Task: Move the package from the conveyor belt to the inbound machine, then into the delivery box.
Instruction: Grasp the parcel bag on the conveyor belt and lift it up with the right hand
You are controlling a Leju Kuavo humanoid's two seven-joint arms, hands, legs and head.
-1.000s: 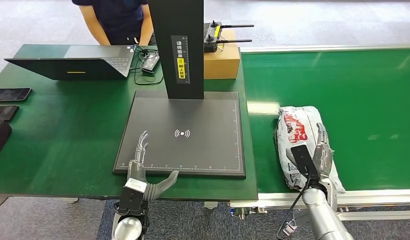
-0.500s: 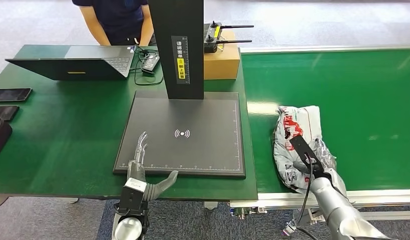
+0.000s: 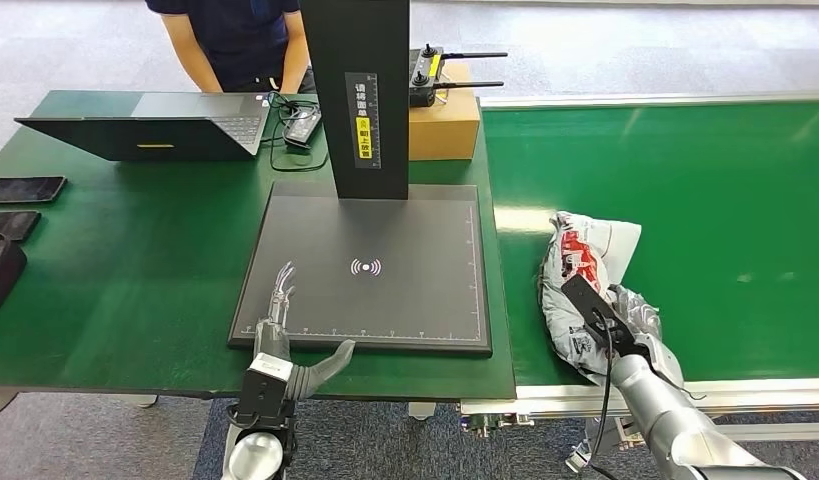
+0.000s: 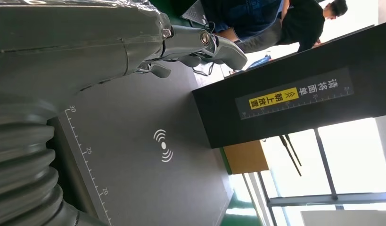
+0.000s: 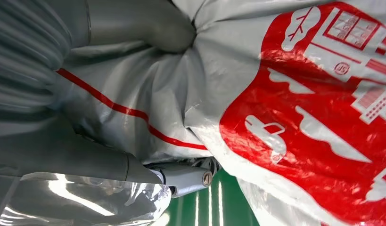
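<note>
The green conveyor belt (image 3: 685,180) filled the right half of the head view, and the green surface (image 3: 135,270) took the left half. On that surface, at the centre of the frame, lay the dark inbound machine (image 3: 385,300), a flat scanning plate with a black column rising toward the top of the frame. At the upper left sat an open laptop (image 3: 145,125), with a person (image 3: 235,40) standing behind it at the top edge, and a cardboard box (image 3: 443,122) stood just right of the column. The package (image 3: 585,260) (a crumpled grey plastic bag with red print) lay on the belt at the lower right of the frame, near the belt's left edge. The right hand (image 3: 625,320) gripped it, the thumb (image 5: 148,23) pressed into the plastic in the right wrist view and the fingers (image 5: 186,176) closed under a fold. The left hand (image 3: 285,330) rested at the plate's lower left corner, holding nothing, its fingers (image 3: 282,290) spread apart.
</note>
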